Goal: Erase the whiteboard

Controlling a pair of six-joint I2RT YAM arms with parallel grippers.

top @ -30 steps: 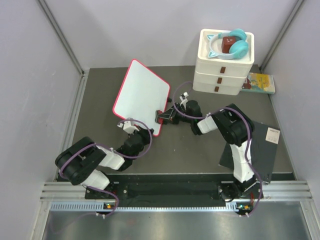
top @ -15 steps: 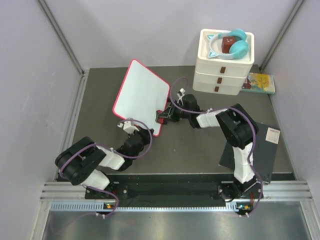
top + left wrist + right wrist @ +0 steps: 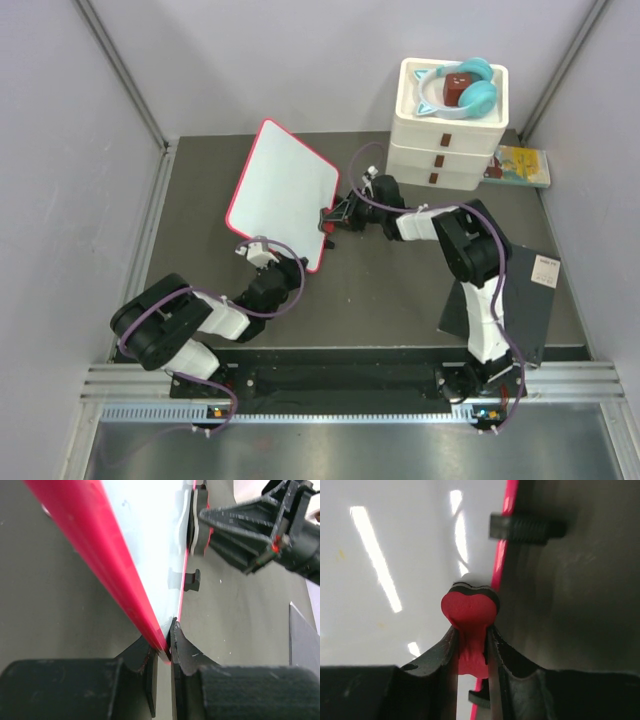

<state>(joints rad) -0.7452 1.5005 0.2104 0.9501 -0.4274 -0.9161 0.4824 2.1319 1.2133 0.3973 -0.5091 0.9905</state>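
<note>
The whiteboard [image 3: 285, 190], white with a pink-red rim, lies slanted at the left middle of the dark table. My left gripper [image 3: 262, 252] is shut on its near corner; the left wrist view shows the jaws [image 3: 167, 647] pinching the red rim [image 3: 100, 545]. My right gripper [image 3: 330, 216] is shut on a red heart-shaped eraser [image 3: 470, 612] whose pad touches the board's right edge. The eraser also shows in the left wrist view [image 3: 194, 520]. The board surface [image 3: 395, 555] shows a faint yellow fleck [image 3: 340, 555] and light glare.
A white drawer stack [image 3: 450, 140] at the back right carries teal headphones [image 3: 462, 90]. A book [image 3: 520, 165] lies beside it. A dark grey sheet [image 3: 525, 300] lies at the right. A small black clip [image 3: 527, 527] sits on the board's right rim.
My right gripper has slid the eraser farther away along the board's right edge, its wrist swinging toward the drawers. The left gripper and the board have stayed put.
</note>
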